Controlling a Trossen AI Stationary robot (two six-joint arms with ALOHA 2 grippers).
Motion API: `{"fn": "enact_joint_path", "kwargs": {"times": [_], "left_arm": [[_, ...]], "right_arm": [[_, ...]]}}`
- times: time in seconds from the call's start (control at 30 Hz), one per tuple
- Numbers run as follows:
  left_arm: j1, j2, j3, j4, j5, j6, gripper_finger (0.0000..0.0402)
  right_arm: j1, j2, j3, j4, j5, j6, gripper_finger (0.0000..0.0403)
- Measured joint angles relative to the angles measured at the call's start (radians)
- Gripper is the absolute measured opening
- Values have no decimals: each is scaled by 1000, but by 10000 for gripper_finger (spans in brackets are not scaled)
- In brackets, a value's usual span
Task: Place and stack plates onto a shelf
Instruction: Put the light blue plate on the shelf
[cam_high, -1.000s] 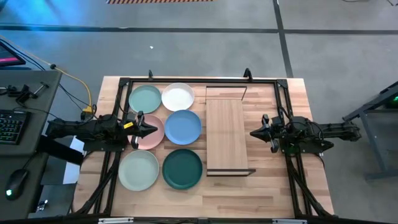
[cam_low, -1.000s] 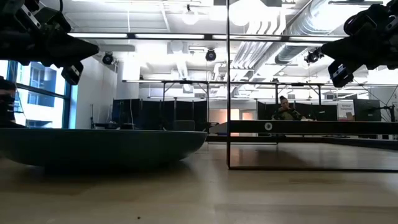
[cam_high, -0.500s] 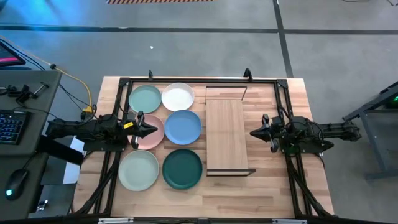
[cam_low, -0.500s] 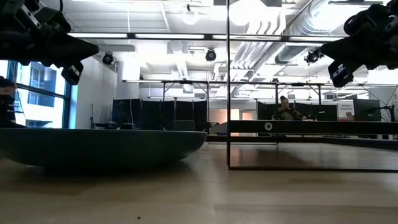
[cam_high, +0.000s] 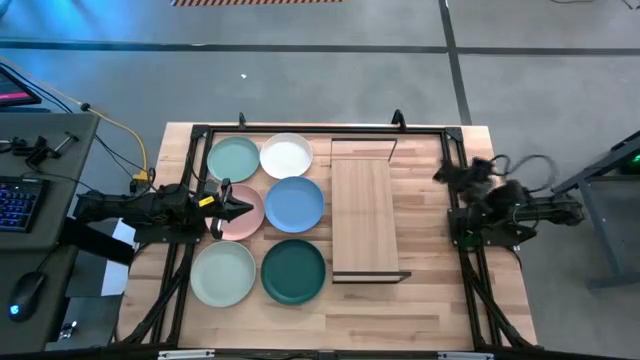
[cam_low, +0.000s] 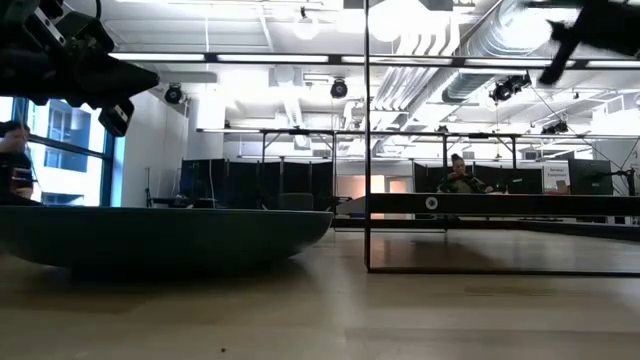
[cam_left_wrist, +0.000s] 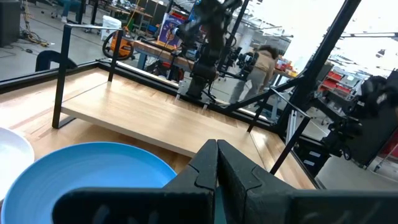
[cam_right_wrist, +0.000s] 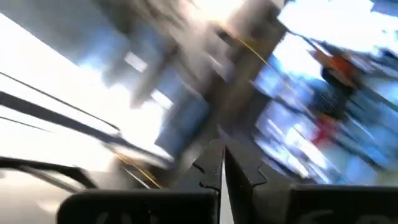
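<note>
At the left edge of the table in the high view, my left arm stretches level toward the centre, my left gripper (cam_high: 240, 208) hanging over the pink plate (cam_high: 247, 222) with its fingers (cam_left_wrist: 231, 169) pressed together on nothing. The other plates lie flat around it: a pale green plate (cam_high: 234, 159) and white plate (cam_high: 287, 155) above, the blue plate (cam_high: 295, 203) to its right, a second pale green plate (cam_high: 224, 273) and the dark teal plate (cam_high: 294, 270) below. The shelf (cam_high: 364, 215) stands just right of them, bare. At the right of the frame my right arm is folded back, my right gripper (cam_high: 443, 174) blurred, raised toward the upper right, its fingers (cam_right_wrist: 214, 167) clenched together, well apart from the shelf.
</note>
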Motion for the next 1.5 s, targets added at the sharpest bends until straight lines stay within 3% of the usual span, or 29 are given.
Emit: {"fn": "enact_joint_path", "kwargs": {"times": [0.07, 0.17, 0.47, 0.73, 1.07, 1.13, 1.23, 1.37, 1.5], "left_arm": [[0, 0, 0, 0, 0, 0, 0], [0, 0, 0, 0, 0, 0, 0], [0, 0, 0, 0, 0, 0, 0], [0, 0, 0, 0, 0, 0, 0], [0, 0, 0, 41, -12, -13, 0], [0, 0, 0, 100, -50, -48, 0], [0, 16, 0, 251, -205, -110, 0], [0, 116, 71, 279, -260, -80, 0], [1, 315, 211, 223, -280, -49, 0]], "right_arm": [[0, 75, 50, 146, -60, -148, 0], [0, 202, 180, 108, -116, -311, 0], [0, 570, 585, -704, 95, -360, 0], [0, 782, 794, -996, 58, -343, 0], [0, 806, 876, -1203, -21, -367, 0], [0, 802, 876, -1269, -33, -338, 0], [10, 798, 875, -1326, -50, -320, 0], [21, 798, 875, -1319, -36, -365, 0], [6, 800, 875, -1276, 35, -400, 0]]}}
